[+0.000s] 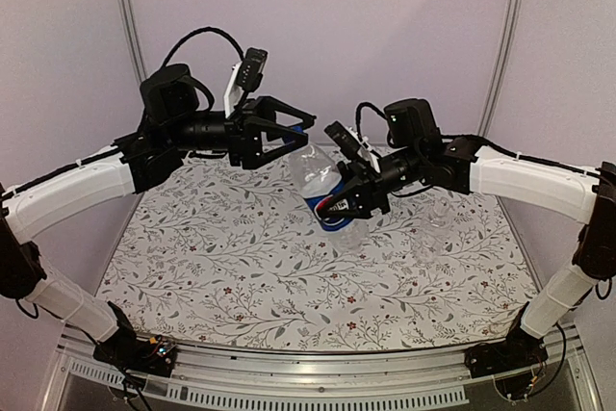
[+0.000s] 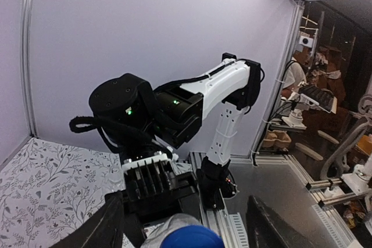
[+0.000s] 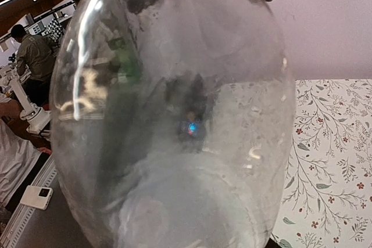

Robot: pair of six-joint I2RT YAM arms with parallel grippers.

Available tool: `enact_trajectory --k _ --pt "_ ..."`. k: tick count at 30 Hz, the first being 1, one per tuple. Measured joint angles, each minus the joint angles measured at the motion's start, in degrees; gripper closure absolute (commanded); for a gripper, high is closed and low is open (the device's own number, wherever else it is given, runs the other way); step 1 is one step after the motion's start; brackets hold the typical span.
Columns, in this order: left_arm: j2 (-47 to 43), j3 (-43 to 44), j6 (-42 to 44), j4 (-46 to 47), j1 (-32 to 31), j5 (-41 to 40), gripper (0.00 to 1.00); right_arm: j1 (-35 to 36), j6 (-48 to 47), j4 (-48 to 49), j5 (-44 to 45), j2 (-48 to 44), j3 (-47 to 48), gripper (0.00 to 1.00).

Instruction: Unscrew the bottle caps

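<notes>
Left claw [image 1: 294,139]: open, black fingers [image 2: 96,227] standing either side of the bright blue round plastic cap [image 2: 192,237] with a gap on both sides; it grips nothing.
Right claw [image 1: 339,204]: closed on the small clear plastic bottle with a blue label band [image 1: 318,180], neck pointing towards the left claw.
Cap's place: on that bottle's neck, between the left fingers.
Other bottle: plain clear plastic bottle [image 1: 435,228] on the floral table cover [image 1: 241,267] under the right arm; its cap is too faint to tell.
Step in hand: probably closing on the cap for a turn.
Doing it well: centre the cap, pinch squarely, twist about the neck's axis, bottle braced.
</notes>
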Motion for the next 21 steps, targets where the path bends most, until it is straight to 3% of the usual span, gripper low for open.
enact_trajectory --k 7,21 --pt "1.9 -0.1 -3.6 3.8 0.1 3.8 0.48 0.0 0.0 -0.2 -0.7 0.3 0.0 0.58" --pt "2.5 -0.2 -4.7 5.9 0.3 5.1 0.69 0.0 -0.8 -1.1 -0.9 1.0 0.0 0.58"
